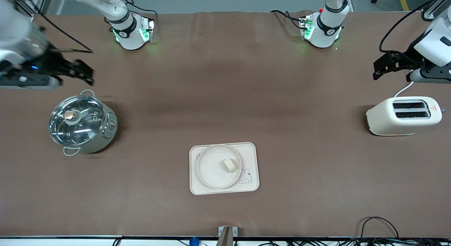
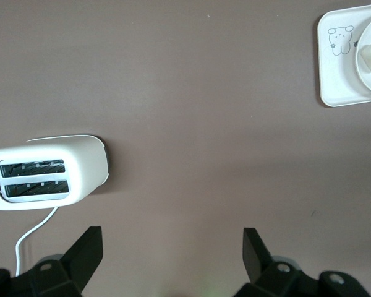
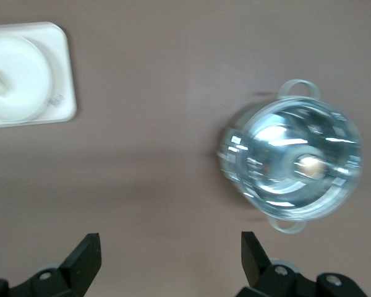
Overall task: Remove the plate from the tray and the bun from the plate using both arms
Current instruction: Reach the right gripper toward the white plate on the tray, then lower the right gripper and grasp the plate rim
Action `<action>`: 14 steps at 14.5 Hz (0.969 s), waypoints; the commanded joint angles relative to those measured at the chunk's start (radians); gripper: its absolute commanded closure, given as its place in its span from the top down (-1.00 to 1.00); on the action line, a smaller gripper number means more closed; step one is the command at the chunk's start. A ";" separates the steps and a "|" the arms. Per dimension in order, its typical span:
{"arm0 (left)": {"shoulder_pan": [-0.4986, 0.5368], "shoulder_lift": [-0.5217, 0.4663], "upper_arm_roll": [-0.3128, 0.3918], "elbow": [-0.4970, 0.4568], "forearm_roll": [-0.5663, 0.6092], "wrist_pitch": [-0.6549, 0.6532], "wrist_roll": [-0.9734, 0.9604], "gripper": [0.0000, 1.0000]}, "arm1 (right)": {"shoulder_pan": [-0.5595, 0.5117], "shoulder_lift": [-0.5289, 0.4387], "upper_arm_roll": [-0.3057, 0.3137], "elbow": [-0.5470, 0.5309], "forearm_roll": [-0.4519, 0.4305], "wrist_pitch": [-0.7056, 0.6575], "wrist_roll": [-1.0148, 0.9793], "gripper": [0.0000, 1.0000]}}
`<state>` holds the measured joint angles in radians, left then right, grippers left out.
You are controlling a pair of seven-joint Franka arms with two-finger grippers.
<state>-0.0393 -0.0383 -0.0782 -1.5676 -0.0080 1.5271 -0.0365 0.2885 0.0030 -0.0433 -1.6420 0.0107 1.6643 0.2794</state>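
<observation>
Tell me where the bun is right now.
The bun lies on the plate, which sits on the rabbit tray in the middle of the table, nearer the front camera than the pot and toaster.

I count one plate [image 1: 218, 166], one bun [image 1: 228, 165] and one tray [image 1: 251, 152]. I also see one pot [image 1: 82, 124] and one toaster [image 1: 403, 116].

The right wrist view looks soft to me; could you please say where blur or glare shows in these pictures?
Right wrist view: the pot is smeared, its glass lid glaring. Front view: the right pincer is blurred, the pot's lid reflects light. Left wrist view: sharp, the toaster crisp.
</observation>
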 commanded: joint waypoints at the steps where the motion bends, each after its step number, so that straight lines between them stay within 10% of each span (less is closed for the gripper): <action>1: 0.004 0.011 -0.005 0.029 0.017 -0.018 0.015 1.00 | 0.075 0.129 -0.010 0.007 0.061 0.156 0.151 1.00; 14: 0.006 0.012 -0.003 0.029 0.019 -0.019 0.017 1.00 | 0.290 0.802 -0.015 0.212 0.114 0.871 0.485 0.93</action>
<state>-0.0391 -0.0355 -0.0781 -1.5626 -0.0080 1.5270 -0.0365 0.5721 0.7189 -0.0455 -1.5226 0.1251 2.5046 0.7503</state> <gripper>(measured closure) 0.000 0.013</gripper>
